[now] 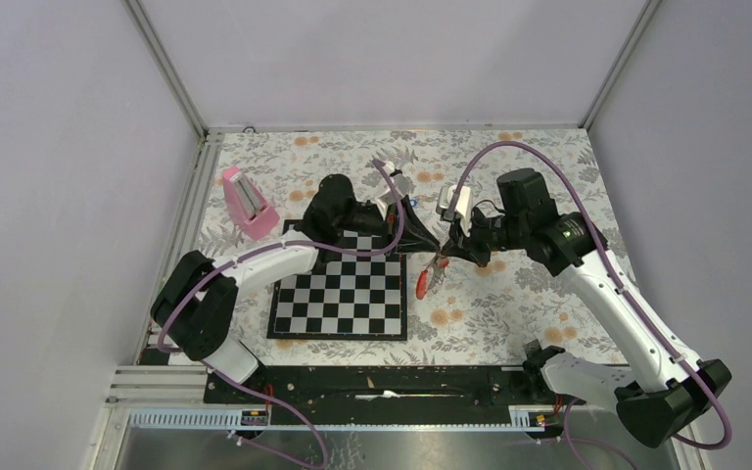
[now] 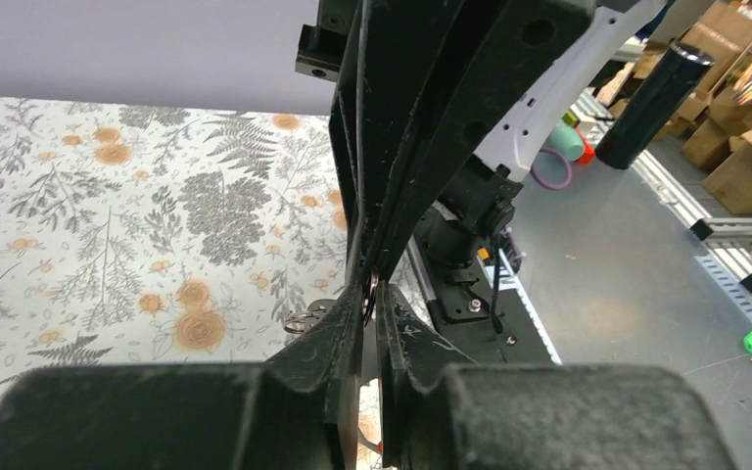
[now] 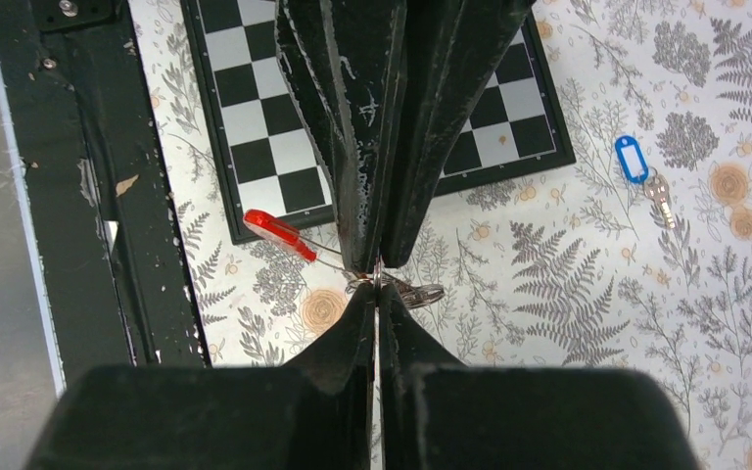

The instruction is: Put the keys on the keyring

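Note:
My left gripper (image 1: 431,241) and right gripper (image 1: 447,253) meet tip to tip above the flowered cloth, right of the chessboard (image 1: 343,294). Only the right one is shut on the thin ring of the keyring, seen edge-on in the right wrist view (image 3: 376,281) and the left wrist view (image 2: 372,290). The red-tagged key's tag (image 3: 279,233) hangs from it on a thin wire and shows in the top view (image 1: 421,282). A small metal loop or key (image 3: 421,292) hangs beside the tips. The blue-tagged key (image 3: 633,159) lies loose on the cloth beyond.
A pink wedge-shaped block (image 1: 247,203) stands at the back left, beside the chessboard's far corner. The black mounting rail (image 1: 382,382) runs along the near edge. Both arms meet just past the chessboard's right side.

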`<action>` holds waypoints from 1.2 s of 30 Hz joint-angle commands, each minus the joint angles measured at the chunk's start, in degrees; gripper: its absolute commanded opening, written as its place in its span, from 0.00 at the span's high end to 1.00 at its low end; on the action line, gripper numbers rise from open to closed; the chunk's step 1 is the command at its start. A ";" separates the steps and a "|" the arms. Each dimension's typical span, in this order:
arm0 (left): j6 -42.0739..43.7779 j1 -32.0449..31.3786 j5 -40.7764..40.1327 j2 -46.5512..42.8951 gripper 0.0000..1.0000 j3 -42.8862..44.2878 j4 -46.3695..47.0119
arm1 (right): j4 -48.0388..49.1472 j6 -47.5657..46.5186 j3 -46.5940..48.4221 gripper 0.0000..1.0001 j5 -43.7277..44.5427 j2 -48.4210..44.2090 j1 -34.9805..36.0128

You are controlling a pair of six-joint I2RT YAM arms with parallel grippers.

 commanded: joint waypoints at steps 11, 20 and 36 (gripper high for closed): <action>15.36 -0.58 0.37 -0.61 0.74 7.15 -17.09 | 0.57 1.55 1.36 1.00 0.48 1.13 -0.07; 14.06 -1.23 0.79 -0.38 0.74 7.12 -15.26 | 1.11 1.74 -0.72 1.00 0.57 1.31 -0.08; -6.32 -0.34 1.58 -1.31 1.00 -0.55 9.89 | 4.51 3.57 -4.87 0.68 2.65 -3.36 -1.17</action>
